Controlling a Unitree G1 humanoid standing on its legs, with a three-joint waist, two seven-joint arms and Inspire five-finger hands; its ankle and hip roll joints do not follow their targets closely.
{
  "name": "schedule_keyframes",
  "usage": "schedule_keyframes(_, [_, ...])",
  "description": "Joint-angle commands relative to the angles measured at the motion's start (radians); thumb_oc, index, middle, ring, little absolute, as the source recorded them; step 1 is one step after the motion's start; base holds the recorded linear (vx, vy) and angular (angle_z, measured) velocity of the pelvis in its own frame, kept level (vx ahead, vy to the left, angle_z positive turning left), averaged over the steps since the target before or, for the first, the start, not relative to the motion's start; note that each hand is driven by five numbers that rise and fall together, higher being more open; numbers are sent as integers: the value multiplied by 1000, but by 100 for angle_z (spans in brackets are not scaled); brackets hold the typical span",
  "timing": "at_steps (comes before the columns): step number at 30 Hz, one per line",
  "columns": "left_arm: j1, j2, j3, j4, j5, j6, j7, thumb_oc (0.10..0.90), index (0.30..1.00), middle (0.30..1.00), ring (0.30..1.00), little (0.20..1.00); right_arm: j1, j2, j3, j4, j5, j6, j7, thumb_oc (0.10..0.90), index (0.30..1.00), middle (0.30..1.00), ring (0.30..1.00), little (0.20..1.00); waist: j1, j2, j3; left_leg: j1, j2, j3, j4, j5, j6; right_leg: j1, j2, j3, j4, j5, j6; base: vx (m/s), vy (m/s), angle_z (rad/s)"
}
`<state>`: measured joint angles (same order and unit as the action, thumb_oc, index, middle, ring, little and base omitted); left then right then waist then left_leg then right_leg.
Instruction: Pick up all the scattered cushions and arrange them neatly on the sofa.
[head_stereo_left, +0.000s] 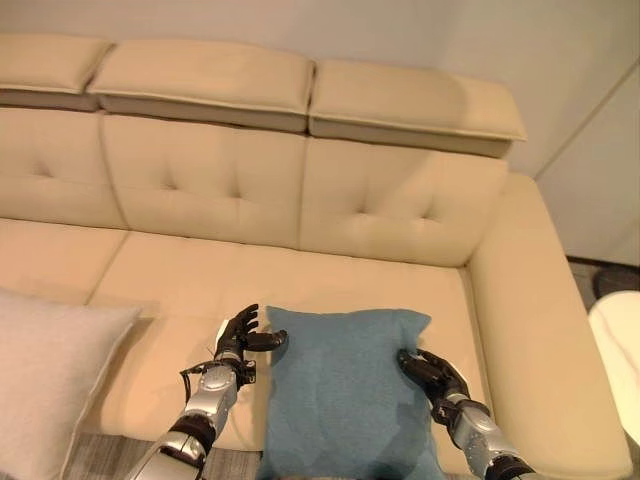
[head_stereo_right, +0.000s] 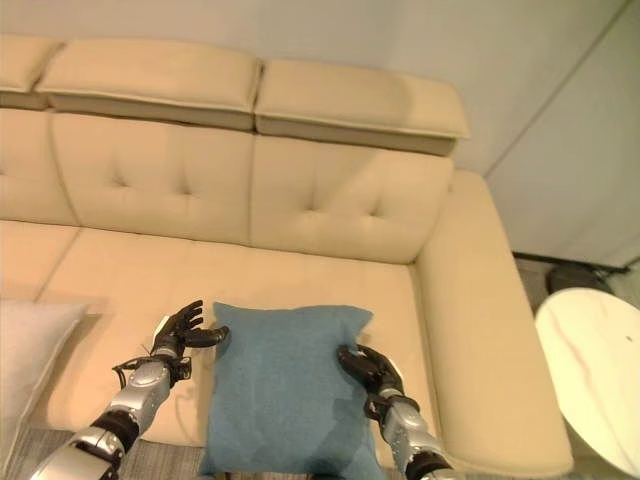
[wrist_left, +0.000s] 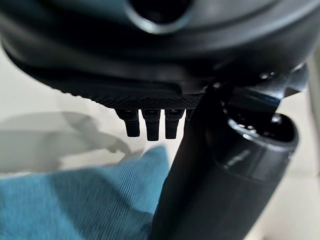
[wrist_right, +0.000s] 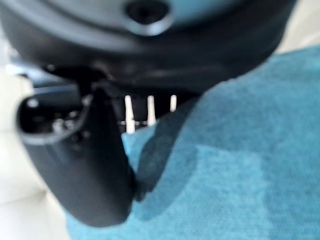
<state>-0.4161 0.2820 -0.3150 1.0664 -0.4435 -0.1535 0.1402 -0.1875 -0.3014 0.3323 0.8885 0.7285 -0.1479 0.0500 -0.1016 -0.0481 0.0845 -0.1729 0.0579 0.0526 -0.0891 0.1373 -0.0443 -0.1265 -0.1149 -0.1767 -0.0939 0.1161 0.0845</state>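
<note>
Blue cushion (head_stereo_left: 340, 390) between both hands, sofa (head_stereo_left: 250, 200)

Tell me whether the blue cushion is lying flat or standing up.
Lying flat: the blue cushion lies face up on the sofa seat, overhanging its front edge.

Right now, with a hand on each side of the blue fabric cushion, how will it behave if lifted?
Probably soft and floppy: the blue fabric cushion hangs over the front edge of the beige leather sofa. Likely light for its bulk, being a stuffed pillow. The woven cover looks grippy, so the left hand and right hand shouldn't slip, though the middle may sag.
</note>
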Motion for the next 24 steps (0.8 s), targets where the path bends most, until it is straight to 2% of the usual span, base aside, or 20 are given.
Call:
schedule_keyframes(1, [-181, 15, 26, 69, -2, -61, 1, 800, 900, 900, 900, 900, 1, 48, 129, -110, -33, 4, 112, 400, 300, 300, 300, 300, 20, 13, 66, -14, -3, -13, 2, -94, -20, 19, -11, -14, 7, -68, 37, -85, 12, -25])
schedule_keyframes(3, [-187, 8, 53, 139, -26, -48, -19, 800, 900, 900, 900, 900, 8, 40, 202, -201, -36, 2, 138, 400, 300, 300, 300, 300, -1, 3, 84, -48, 4, 3, 2, -84, -22, -31, -7, 7, 7, -48, 35, -86, 19, -24])
schedule_keyframes(4, [-187, 8, 54, 139, -26, -48, -20, 800, 900, 900, 900, 900, 9, 40, 203, -202, -36, 3, 138, 400, 300, 300, 300, 300, 0, 3, 82, -50, 4, 4, 2, -84, -22, -33, -7, 7, 7, -47, 35, -69, 26, -18])
schedule_keyframes(6, [-194, -19, 87, 158, -89, -46, -31, 800, 900, 900, 900, 900, 28, 29, 260, -286, -9, 10, 169, 400, 300, 300, 300, 300, -10, -5, 99, -72, 11, 16, 2, -74, -23, -67, -3, 22, 7, -35, 31, -64, 12, -27])
schedule_keyframes(7, [-201, -57, 105, 128, -190, -62, -49, 800, 900, 900, 900, 900, 31, 16, 299, -358, 18, 12, 188, 400, 300, 300, 300, 300, -13, -12, 118, -77, 13, 20, 2, -72, -25, -75, -1, 29, 7, -33, 29, -39, -6, -21])
schedule_keyframes(13, [-234, -143, 64, 96, -311, -69, -103, 800, 900, 900, 900, 900, 23, 44, 360, -317, 41, 21, 206, 400, 300, 300, 300, 300, -19, -24, 158, -84, 19, 23, 2, -64, -28, -86, 3, 32, 8, -26, 27, -19, 0, -9])
schedule_keyframes(14, [-234, -155, 54, 95, -321, -72, -106, 400, 300, 300, 300, 300, 17, 52, 366, -303, 45, 21, 205, 400, 300, 300, 300, 300, -19, -25, 164, -82, 20, 25, 2, -63, -29, -87, 4, 33, 8, -25, 27, 0, 0, 0])
schedule_keyframes(17, [-234, -171, 1, 68, -268, -95, -84, 400, 300, 300, 300, 300, 21, 54, 363, -309, 63, 14, 207, 400, 300, 300, 300, 300, -20, -29, 177, -72, 23, 31, 2, -64, -31, -82, 4, 37, 12, -26, 26, 12, -21, -1])
schedule_keyframes(19, [-248, -160, -45, 34, -215, -106, -78, 400, 300, 300, 300, 300, 36, 16, 348, -342, 49, -5, 206, 400, 300, 300, 300, 300, -27, -24, 178, -53, 25, 37, 2, -70, -31, -70, 3, 38, 17, -34, 25, 27, -51, -2])
schedule_keyframes(21, [-248, -160, -45, 34, -215, -106, -78, 400, 300, 300, 300, 300, 36, 16, 348, -342, 49, -5, 206, 400, 300, 300, 300, 300, -27, -23, 178, -53, 25, 37, 2, -70, -31, -69, 3, 38, 17, -34, 25, 29, -45, -1])
schedule_keyframes(22, [-277, -124, -70, -3, -170, -111, -85, 400, 300, 300, 300, 300, 60, -42, 314, -358, 13, -15, 202, 400, 300, 300, 300, 300, -38, -10, 165, -27, 26, 45, 2, -81, -32, -51, 1, 41, 28, -47, 26, 53, -81, -3])
schedule_keyframes(24, [-274, -96, -86, -88, -134, -129, -70, 400, 300, 300, 300, 300, 84, -69, 261, -357, -26, -27, 181, 400, 300, 300, 300, 300, -43, 5, 154, -5, 26, 48, 2, -88, -33, -31, -2, 39, 37, -59, 26, 56, -92, -3])
